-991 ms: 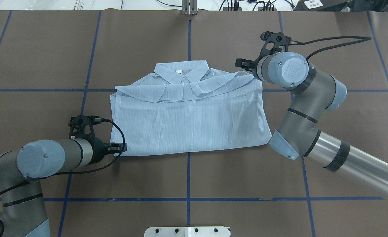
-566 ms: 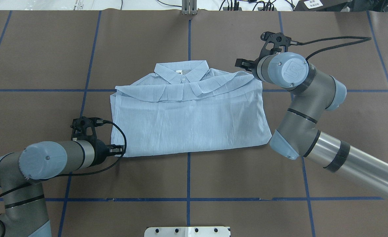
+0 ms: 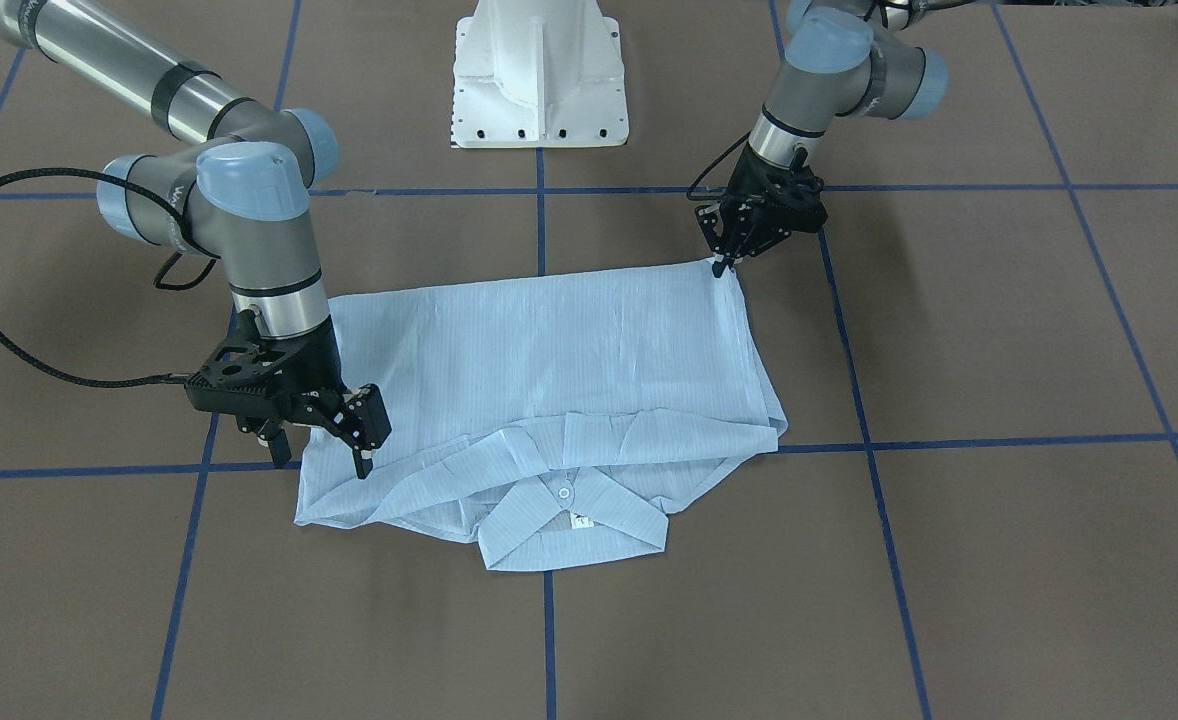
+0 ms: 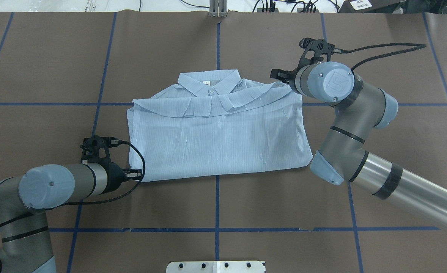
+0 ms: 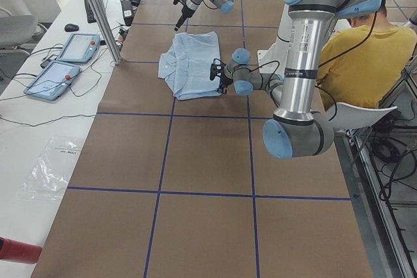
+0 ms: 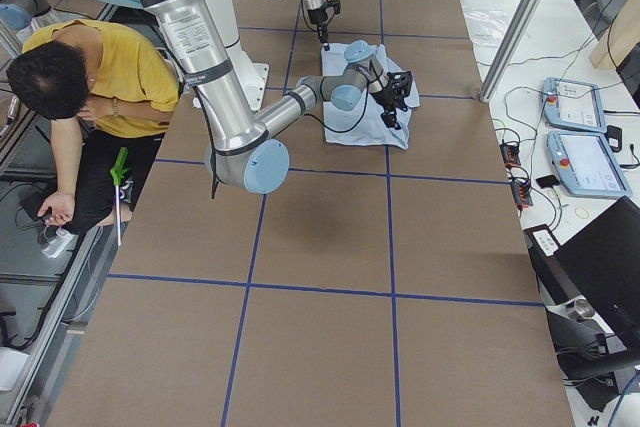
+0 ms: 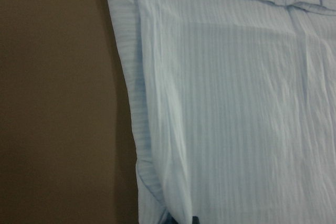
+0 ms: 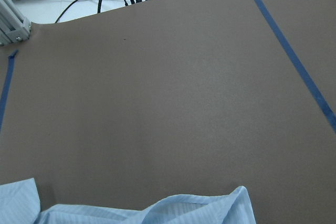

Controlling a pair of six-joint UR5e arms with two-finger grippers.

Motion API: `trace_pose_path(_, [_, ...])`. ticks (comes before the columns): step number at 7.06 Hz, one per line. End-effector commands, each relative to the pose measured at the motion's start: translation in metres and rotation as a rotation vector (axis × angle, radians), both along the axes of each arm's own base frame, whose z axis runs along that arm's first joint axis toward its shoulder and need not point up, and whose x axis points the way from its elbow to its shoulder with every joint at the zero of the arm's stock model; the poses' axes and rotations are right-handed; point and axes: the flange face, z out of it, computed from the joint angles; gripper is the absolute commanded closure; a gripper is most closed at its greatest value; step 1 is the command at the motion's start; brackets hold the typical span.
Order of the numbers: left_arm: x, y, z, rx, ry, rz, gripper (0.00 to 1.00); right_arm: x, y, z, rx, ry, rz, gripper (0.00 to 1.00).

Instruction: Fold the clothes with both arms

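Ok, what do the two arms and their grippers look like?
The left arm and right arm are grey and silver tubes with light blue joint caps and black bands; one right cap bears a UR logo. The left gripper and right gripper are black, two-fingered, each trailing a black cable.

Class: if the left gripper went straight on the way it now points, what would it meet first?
The shirt. The left gripper points at its near hem corner, with its tips right at the cloth's edge. Whether they touch the cloth is unclear.
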Motion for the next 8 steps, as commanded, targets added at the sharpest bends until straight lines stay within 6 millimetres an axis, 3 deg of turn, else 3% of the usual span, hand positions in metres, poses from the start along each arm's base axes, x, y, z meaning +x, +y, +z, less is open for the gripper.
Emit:
trace_pose_path(1, [-0.038,-0.045,0.018,0.106,-0.09,-0.025,1.0,-0.005,0.004,-0.001,-0.001,-0.002,-0.007,0.0])
trace_pose_path(2, [-0.066,-0.097,0.047,0.149,-0.187,-0.07,1.0,-0.007,0.006,-0.002,0.0,-0.004,-0.01,0.0])
trace_pose_path(3, [-0.09,-0.156,0.058,0.201,-0.263,-0.112,1.0,-0.01,0.008,-0.002,-0.001,-0.005,-0.016,0.0])
trace_pose_path(4, [-0.1,-0.221,0.064,0.224,-0.328,-0.151,1.0,-0.012,0.011,-0.002,-0.002,-0.008,-0.016,0.0])
trace_pose_path(5, [-0.093,-0.283,0.063,0.223,-0.376,-0.176,1.0,-0.014,0.012,-0.004,-0.001,-0.011,-0.018,0.0])
trace_pose_path(6, [-0.081,-0.337,0.049,0.206,-0.395,-0.207,1.0,-0.015,0.013,-0.004,-0.002,-0.014,-0.018,0.0])
trace_pose_path(7, [-0.062,-0.379,0.038,0.224,-0.378,-0.229,1.0,-0.015,0.013,-0.004,-0.002,-0.015,-0.017,0.0])
trace_pose_path(8, [-0.042,-0.405,0.026,0.256,-0.346,-0.246,1.0,-0.016,0.013,-0.006,-0.001,-0.016,-0.019,0.0])
